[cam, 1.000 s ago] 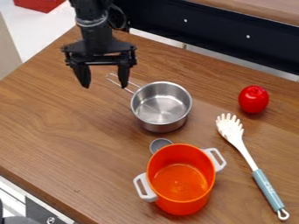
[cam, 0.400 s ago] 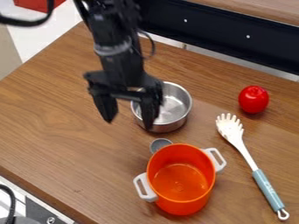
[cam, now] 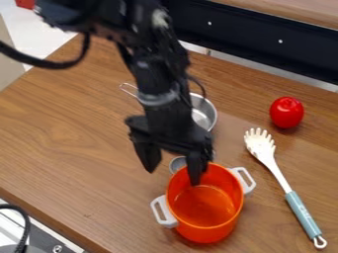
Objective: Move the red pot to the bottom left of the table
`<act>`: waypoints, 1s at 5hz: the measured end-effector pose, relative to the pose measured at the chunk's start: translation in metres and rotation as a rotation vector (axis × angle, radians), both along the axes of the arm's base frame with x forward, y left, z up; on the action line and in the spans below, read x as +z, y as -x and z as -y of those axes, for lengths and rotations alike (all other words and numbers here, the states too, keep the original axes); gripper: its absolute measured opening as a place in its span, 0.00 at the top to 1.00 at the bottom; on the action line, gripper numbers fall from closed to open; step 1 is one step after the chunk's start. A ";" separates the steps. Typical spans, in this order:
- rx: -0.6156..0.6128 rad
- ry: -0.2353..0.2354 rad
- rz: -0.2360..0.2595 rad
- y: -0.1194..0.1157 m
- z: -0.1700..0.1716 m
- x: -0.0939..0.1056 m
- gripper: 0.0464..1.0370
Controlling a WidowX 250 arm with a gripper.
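gripper (cam: 173, 176): open, moved from the tabletop (cam: 72, 138)'s upper end to the pot's rim
red pot (cam: 206, 226): upright, unmoved
bottom-left move: not begun; rim grasp likely next

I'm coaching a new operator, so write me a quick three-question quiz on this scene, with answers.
1. Multiple choice: What colour are the handles on the pot?
a) blue
b) white
c) black

2. True or false: The server lies across the top of the red fruit.

3. Fill in "open" or "shut": The pincer is ____.

Key: 1. b; 2. false; 3. open
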State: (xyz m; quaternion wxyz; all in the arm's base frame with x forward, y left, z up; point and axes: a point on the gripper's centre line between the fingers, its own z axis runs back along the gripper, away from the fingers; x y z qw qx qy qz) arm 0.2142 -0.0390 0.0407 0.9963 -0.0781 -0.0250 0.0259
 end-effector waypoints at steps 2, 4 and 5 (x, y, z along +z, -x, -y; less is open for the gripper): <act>0.011 -0.029 0.001 0.004 0.011 -0.021 0.04; 0.045 -0.032 -0.020 0.004 0.009 -0.036 0.08; 0.041 -0.032 -0.057 0.007 0.009 -0.044 0.35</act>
